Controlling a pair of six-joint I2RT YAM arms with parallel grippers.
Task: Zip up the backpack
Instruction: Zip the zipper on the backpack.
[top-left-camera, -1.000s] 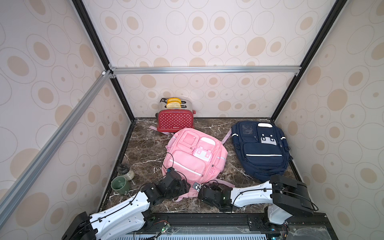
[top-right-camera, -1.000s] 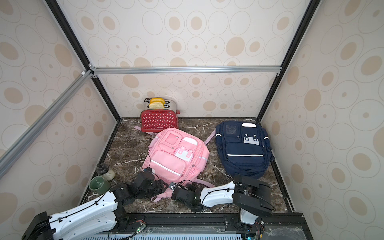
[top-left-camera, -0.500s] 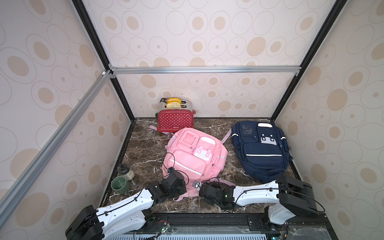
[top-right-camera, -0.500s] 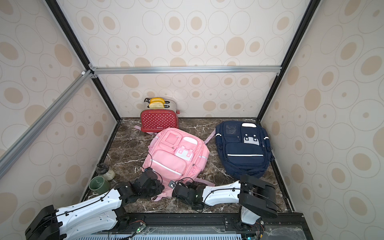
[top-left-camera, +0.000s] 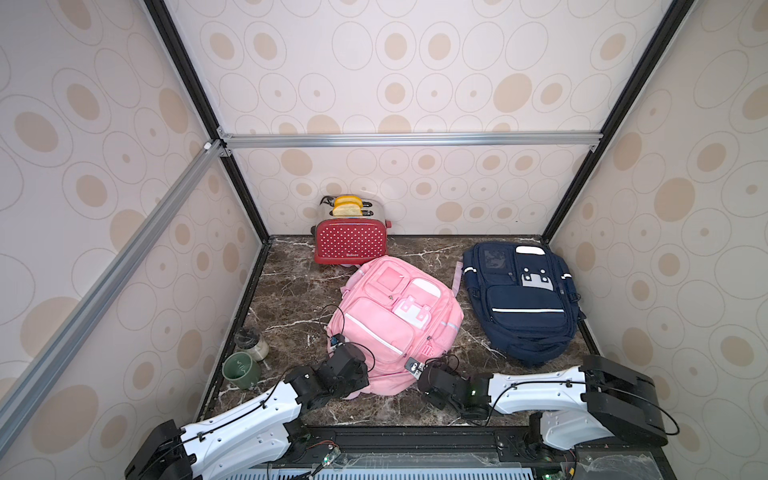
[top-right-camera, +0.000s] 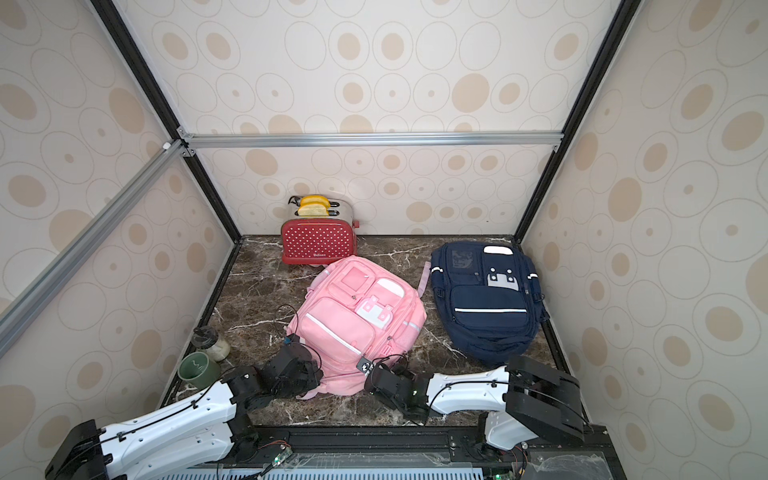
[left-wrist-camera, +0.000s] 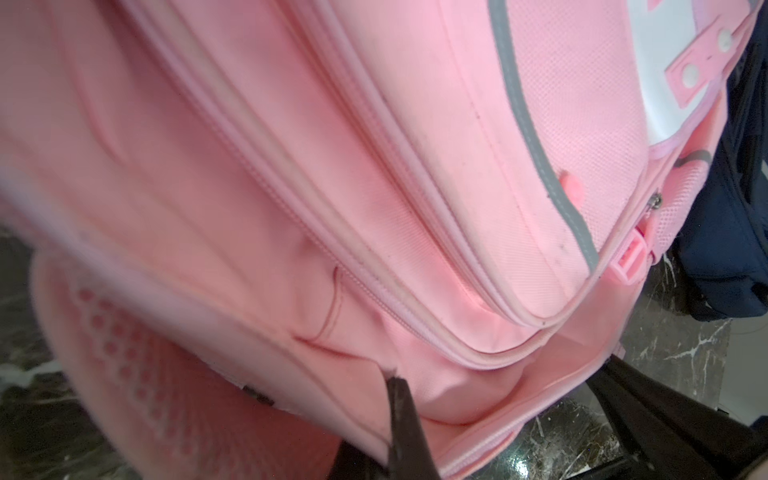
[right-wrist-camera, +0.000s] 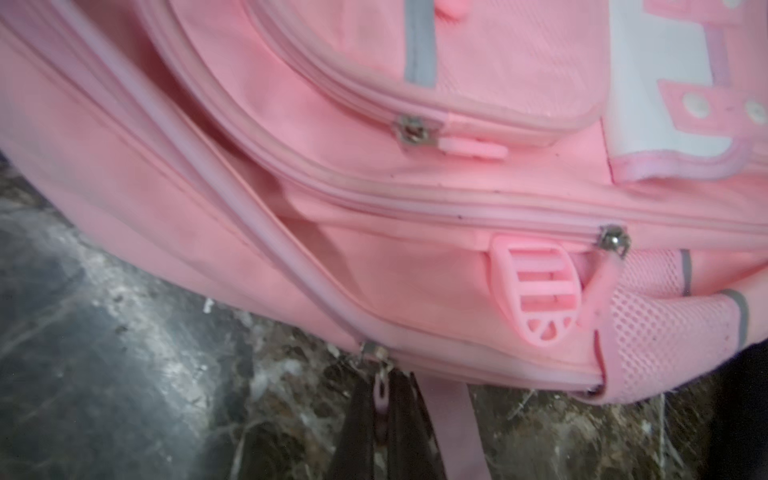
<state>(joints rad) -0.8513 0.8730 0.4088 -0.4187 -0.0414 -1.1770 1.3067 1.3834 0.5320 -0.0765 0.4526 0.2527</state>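
The pink backpack (top-left-camera: 395, 320) (top-right-camera: 357, 324) lies flat in the middle of the marble floor in both top views. My left gripper (top-left-camera: 360, 376) (left-wrist-camera: 386, 399) is at its near left edge, shut on a fold of pink fabric (left-wrist-camera: 374, 374) just below the main zipper track (left-wrist-camera: 374, 286). My right gripper (top-left-camera: 419, 373) (right-wrist-camera: 380, 395) is at the near right edge, shut on the pink zipper pull (right-wrist-camera: 380, 388) that hangs from a metal slider (right-wrist-camera: 372, 351). Other sliders (right-wrist-camera: 613, 240) sit on the upper tracks.
A navy backpack (top-left-camera: 521, 299) lies to the right, close to the right wall. A red dotted toaster (top-left-camera: 351, 243) with toast stands at the back. A green mug (top-left-camera: 241, 370) and a small jar (top-left-camera: 251, 343) stand by the left wall.
My left gripper was open a second ago and has reached in and shut on the backpack's fabric. The right gripper has stayed shut on the zipper pull.
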